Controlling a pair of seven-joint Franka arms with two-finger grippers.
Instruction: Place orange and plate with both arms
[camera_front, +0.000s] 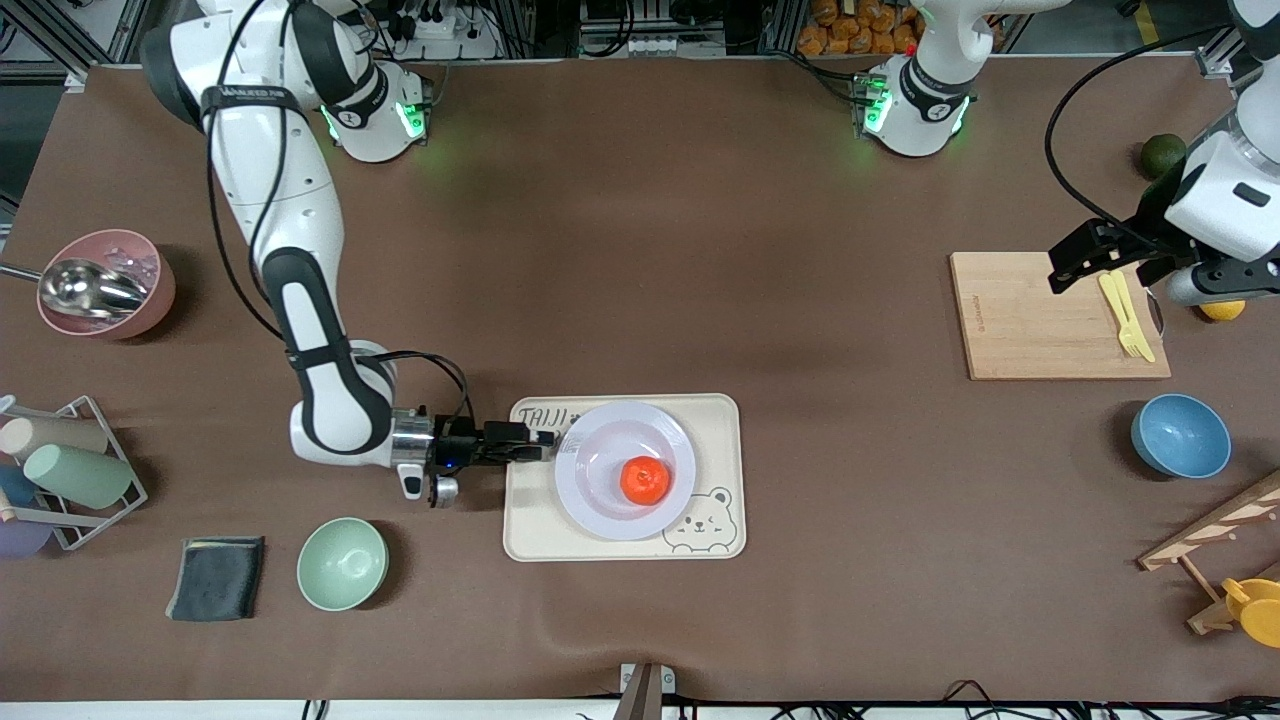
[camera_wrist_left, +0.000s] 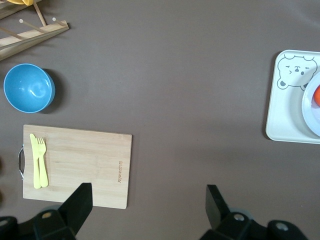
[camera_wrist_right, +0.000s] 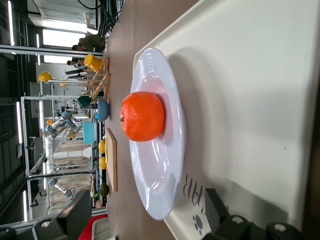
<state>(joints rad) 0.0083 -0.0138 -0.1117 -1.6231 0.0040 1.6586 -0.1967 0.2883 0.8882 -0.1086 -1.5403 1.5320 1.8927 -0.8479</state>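
The orange (camera_front: 645, 480) sits in the middle of the pale plate (camera_front: 600, 500), which rests on a cream bear-printed tray (camera_front: 720, 420). My right gripper (camera_front: 543, 446) is low at the plate's rim on the side toward the right arm's end of the table. In the right wrist view the plate (camera_wrist_right: 160, 165) and orange (camera_wrist_right: 142, 116) lie just ahead. That gripper (camera_wrist_right: 147, 210) is open, its fingers standing wide on either side of the rim. My left gripper (camera_front: 1110, 270) hangs open over the wooden cutting board (camera_front: 1040, 320); its wrist view shows the gripper (camera_wrist_left: 148, 202) holding nothing.
A yellow fork (camera_front: 1125, 315) lies on the board. A blue bowl (camera_front: 1180, 435), a wooden rack (camera_front: 1220, 540), a lemon (camera_front: 1222, 310) and a dark green fruit (camera_front: 1162, 153) sit near it. A mint bowl (camera_front: 342, 563), dark cloth (camera_front: 216, 577), cup rack (camera_front: 70, 470) and pink bowl (camera_front: 105, 283) crowd the right arm's end.
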